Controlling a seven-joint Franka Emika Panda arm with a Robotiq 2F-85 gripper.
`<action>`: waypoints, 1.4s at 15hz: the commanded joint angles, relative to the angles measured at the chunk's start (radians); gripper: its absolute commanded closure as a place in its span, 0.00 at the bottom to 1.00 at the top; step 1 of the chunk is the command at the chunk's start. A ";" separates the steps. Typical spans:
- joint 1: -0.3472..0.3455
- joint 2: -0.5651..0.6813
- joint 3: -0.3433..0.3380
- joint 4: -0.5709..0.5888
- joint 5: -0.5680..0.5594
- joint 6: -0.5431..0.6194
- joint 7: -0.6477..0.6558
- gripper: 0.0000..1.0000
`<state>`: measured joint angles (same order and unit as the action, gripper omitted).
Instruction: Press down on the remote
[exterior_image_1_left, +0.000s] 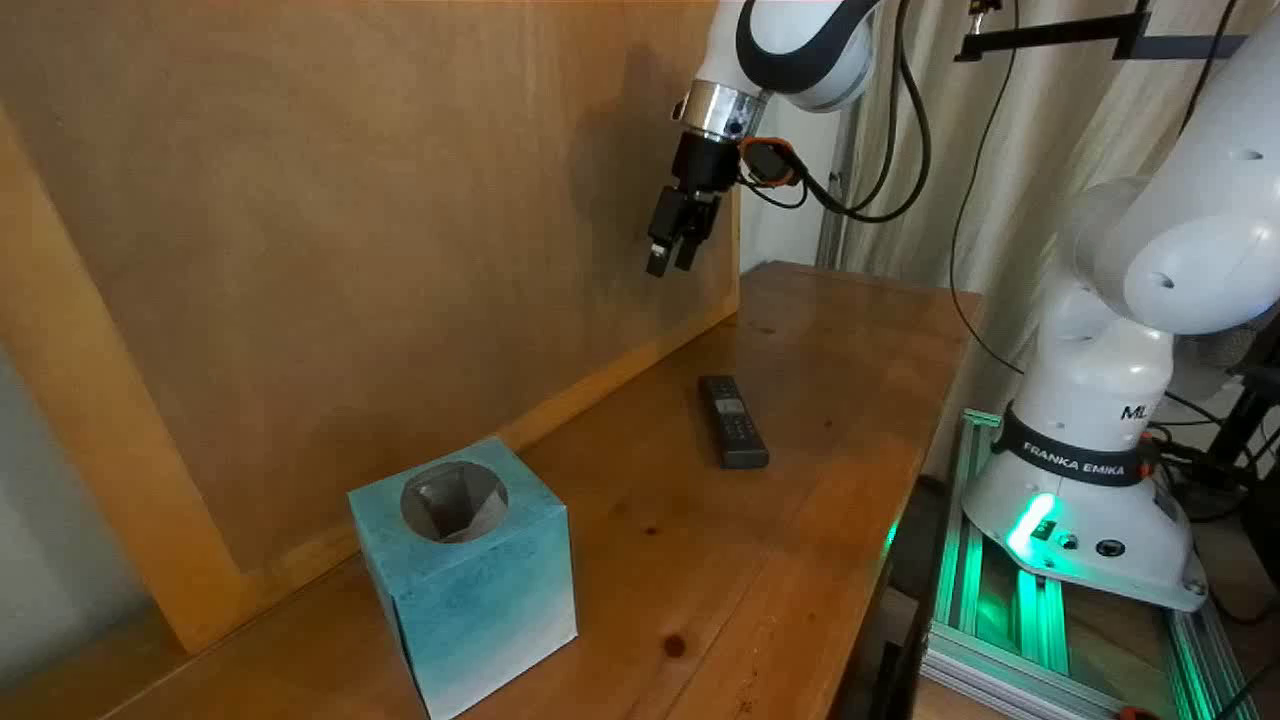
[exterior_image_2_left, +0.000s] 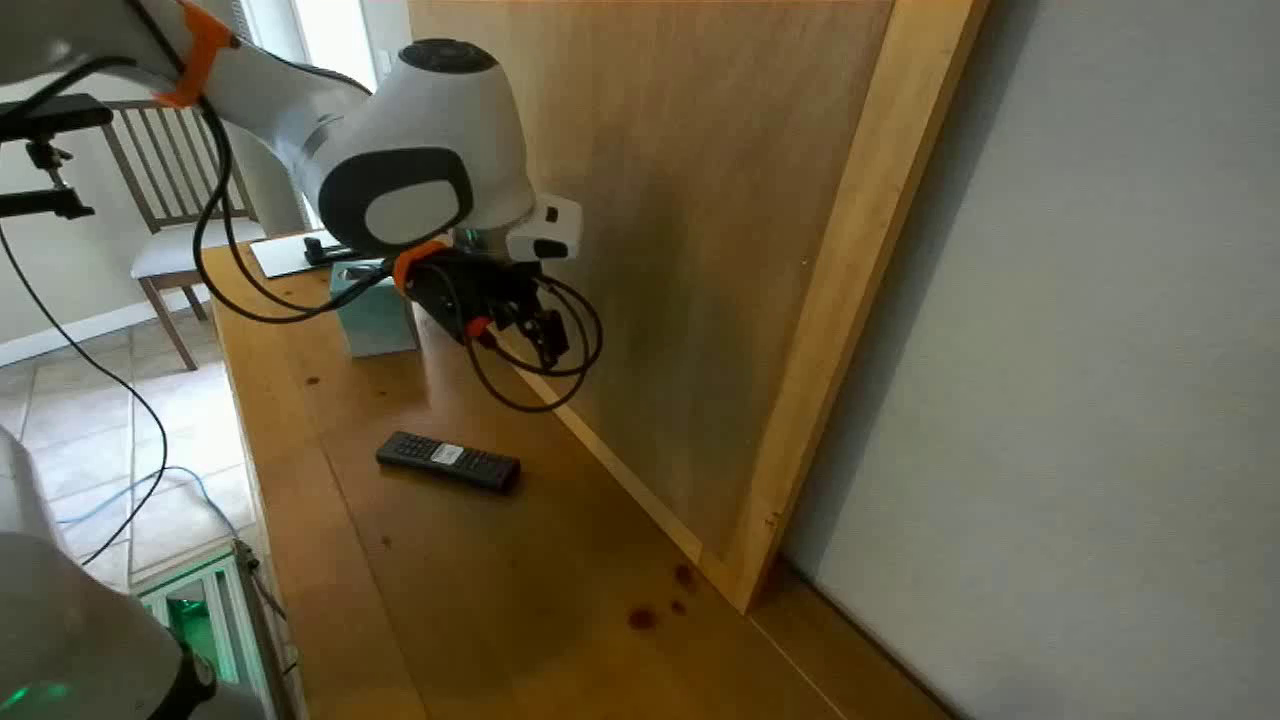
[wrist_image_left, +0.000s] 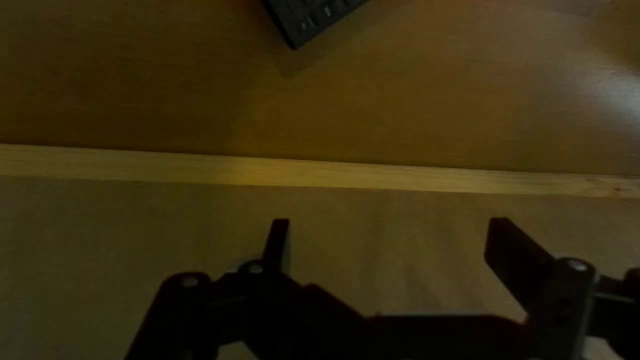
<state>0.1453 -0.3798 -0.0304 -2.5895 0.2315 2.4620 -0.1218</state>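
Nearest to us, in the wrist view, the hand (wrist_image_left: 390, 220) is spread wide, its two dark, blocky fingers (wrist_image_left: 517, 262) standing well apart with the brown panel (wrist_image_left: 400, 250) showing between them. It hangs well above the worktop (exterior_image_1_left: 820, 530), and our remote (exterior_image_1_left: 735, 422) lies below it, well apart from the fingertips and away from the panel; from the wrist we catch only one corner of it, pale marks on its keys, beyond a straight yellowish trim (wrist_image_left: 320, 172). In both exterior views we see the remote whole, resting flat on the worktop with its keys up: a slim black bar with rows of small buttons and a light grey rectangle set among them. Under it, the wood is warm orange-brown, glossy enough to throw back light, dotted with dark round knots. The panel rises along one side, flat and softly mottled, framed in paler timber. Well apart from the remote stands a teal box (exterior_image_1_left: 500, 620), square-edged, its side fading to white and its top cut with a round hole. Across the worktop from the panel, the smooth white arm base (exterior_image_1_left: 1130, 510) glows green at the front, pale folded curtain (exterior_image_1_left: 1070, 120) behind it. Farthest off, in an exterior view, we find a slat-backed chair (exterior_image_2_left: 165, 250) on tiles (exterior_image_2_left: 70, 440).
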 joint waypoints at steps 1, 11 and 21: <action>-0.008 0.000 0.008 0.001 0.004 -0.002 -0.002 0.00; -0.024 -0.024 0.028 -0.029 -0.032 -0.027 0.031 0.00; -0.117 -0.130 0.081 -0.174 -0.108 -0.076 0.214 0.50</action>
<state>0.0606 -0.4627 0.0125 -2.7641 0.1828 2.4242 0.0167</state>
